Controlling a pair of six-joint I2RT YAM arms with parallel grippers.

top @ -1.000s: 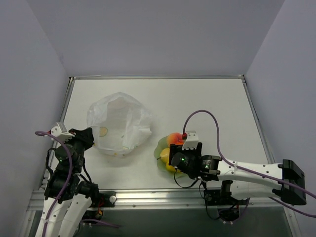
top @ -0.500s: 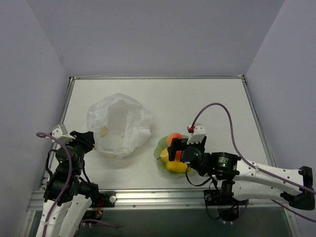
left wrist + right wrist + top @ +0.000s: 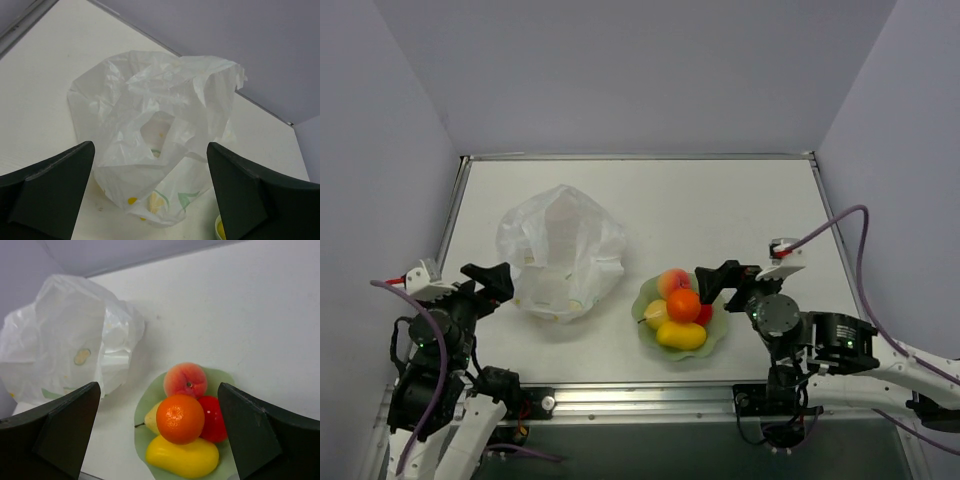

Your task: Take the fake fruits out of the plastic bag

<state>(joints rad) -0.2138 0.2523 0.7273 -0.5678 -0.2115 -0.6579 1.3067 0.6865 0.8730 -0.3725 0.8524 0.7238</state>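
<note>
The plastic bag (image 3: 562,252) lies crumpled and limp on the left of the table, also seen in the left wrist view (image 3: 155,115) and the right wrist view (image 3: 65,335). The fake fruits are piled on a pale green plate (image 3: 643,298): a peach (image 3: 185,380), an orange ball (image 3: 180,418) on top, a red ball (image 3: 216,417), an elongated yellow one (image 3: 182,457) and a pear (image 3: 151,417). My left gripper (image 3: 496,289) stands open just left of the bag, touching nothing. My right gripper (image 3: 713,284) stands open and empty just right of the plate.
A raised metal rim (image 3: 630,157) runs round the table, with plain walls behind. The arm bases and cables sit along the near edge (image 3: 640,395).
My left gripper has opened, let go of the bag's edge and drawn back. My right arm has pulled back to the right off the plate, uncovering the fruit pile.
</note>
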